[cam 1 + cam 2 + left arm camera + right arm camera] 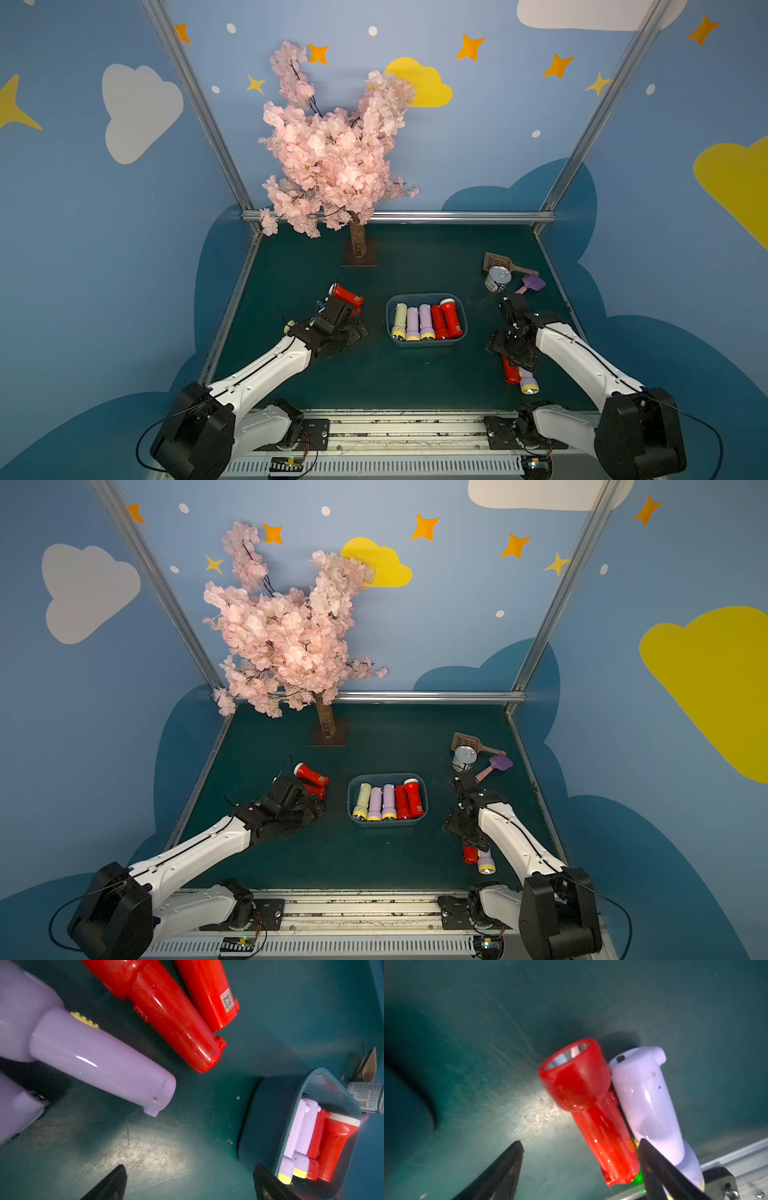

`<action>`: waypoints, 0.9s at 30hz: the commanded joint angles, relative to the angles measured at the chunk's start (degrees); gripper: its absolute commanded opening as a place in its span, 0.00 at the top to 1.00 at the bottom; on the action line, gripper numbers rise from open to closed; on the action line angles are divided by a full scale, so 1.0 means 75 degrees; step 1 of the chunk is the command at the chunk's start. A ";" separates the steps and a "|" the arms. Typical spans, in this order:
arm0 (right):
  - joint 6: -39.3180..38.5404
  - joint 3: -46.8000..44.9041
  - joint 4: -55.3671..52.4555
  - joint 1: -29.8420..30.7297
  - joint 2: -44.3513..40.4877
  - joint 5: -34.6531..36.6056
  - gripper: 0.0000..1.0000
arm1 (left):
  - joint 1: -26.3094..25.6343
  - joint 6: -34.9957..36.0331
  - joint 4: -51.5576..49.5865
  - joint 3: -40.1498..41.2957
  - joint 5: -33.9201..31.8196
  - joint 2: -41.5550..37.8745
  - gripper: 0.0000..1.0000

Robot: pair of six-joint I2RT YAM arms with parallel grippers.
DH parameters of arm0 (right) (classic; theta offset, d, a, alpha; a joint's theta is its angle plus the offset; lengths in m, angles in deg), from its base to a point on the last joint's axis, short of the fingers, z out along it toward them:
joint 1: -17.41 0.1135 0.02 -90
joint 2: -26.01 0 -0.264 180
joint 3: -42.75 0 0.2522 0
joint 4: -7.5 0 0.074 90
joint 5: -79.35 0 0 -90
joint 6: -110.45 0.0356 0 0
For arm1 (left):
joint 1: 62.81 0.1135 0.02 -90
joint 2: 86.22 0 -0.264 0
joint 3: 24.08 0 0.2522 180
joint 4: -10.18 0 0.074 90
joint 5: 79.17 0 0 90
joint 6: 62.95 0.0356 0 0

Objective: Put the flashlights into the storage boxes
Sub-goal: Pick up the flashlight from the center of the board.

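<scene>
Bench: green-topped bench, shown in both top views.
Storage box: blue-grey tub stood at the middle of the bench. It held 5 boxed flashlights side by side (1 pale green, 2 lilac, 2 red), and they covered its floor.
Left group: 2 left red flashlights lay close together near the left edge, with 2 left lilac flashlights just beside them.
Right group: the right red flashlight and right lilac flashlight lay touching along their bodies near the front right corner.
Left gripper: jaws were spread with nothing between them, over bare bench between the left group and the tub.
Right gripper: jaws were spread astride the red handle. 1 tip sat over the seam where the 2 bodies met.
Hazard 1: that tip could wedge into the seam or land on the lilac body, rolling it toward the right edge.
Hazard 2: the round, glossy handles could twist out of a pinch taken off-centre.
Hazard 3: with the floor full, added flashlights would have to ride on top and might roll over the low rim.
Bystanders: silver can and brown scoop sat near the right edge, apart from the tub.
</scene>
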 commanded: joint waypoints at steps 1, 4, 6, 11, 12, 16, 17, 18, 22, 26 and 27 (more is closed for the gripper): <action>0.0050 -0.0070 0.0257 -0.0062 0.0081 -0.0166 0.13 | 0.0035 0.0195 -0.0067 -0.0178 0.0113 -0.0110 0.05; 0.0008 -0.0076 0.0397 -0.0079 0.0165 -0.0218 0.13 | 0.0035 0.0198 -0.0043 -0.0129 0.0116 -0.0194 0.05; -0.0040 -0.0208 0.0532 -0.0074 0.0201 -0.0349 0.14 | 0.0032 0.0174 -0.0037 -0.0085 0.0105 -0.0244 0.05; -0.0017 -0.0404 0.0814 -0.0076 0.0384 -0.0578 0.17 | 0.0035 0.0151 -0.0089 -0.0033 0.0075 -0.0282 0.05; -0.0014 -0.0427 0.0857 -0.0081 0.0428 -0.0627 0.18 | 0.0035 0.0156 -0.0104 -0.0033 0.0080 -0.0291 0.05; -0.0011 -0.0474 0.1015 -0.0072 0.0532 -0.0767 0.24 | 0.0035 0.0162 -0.0176 -0.0021 0.0057 -0.0360 0.05; -0.0017 -0.0481 0.1028 -0.0071 0.0538 -0.0792 0.26 | 0.0035 0.0162 -0.0174 -0.0010 0.0048 -0.0370 0.05; -0.0005 -0.0478 0.1040 -0.0060 0.0527 -0.0814 0.26 | 0.0035 0.0157 -0.0190 0.0012 0.0045 -0.0393 0.05; 0.0029 -0.0531 0.1040 -0.0047 0.0384 -0.0937 0.28 | 0.0032 0.0115 -0.0199 0.0095 0.0045 -0.0516 0.05; 0.0088 -0.0608 0.1018 -0.0005 0.0206 -0.0989 0.29 | 0.0033 0.0091 -0.0216 0.0155 0.0054 -0.0646 0.05; 0.0110 -0.0625 0.1006 0.0014 0.0164 -0.1004 0.29 | 0.0035 0.0091 -0.0235 0.0167 0.0057 -0.0677 0.05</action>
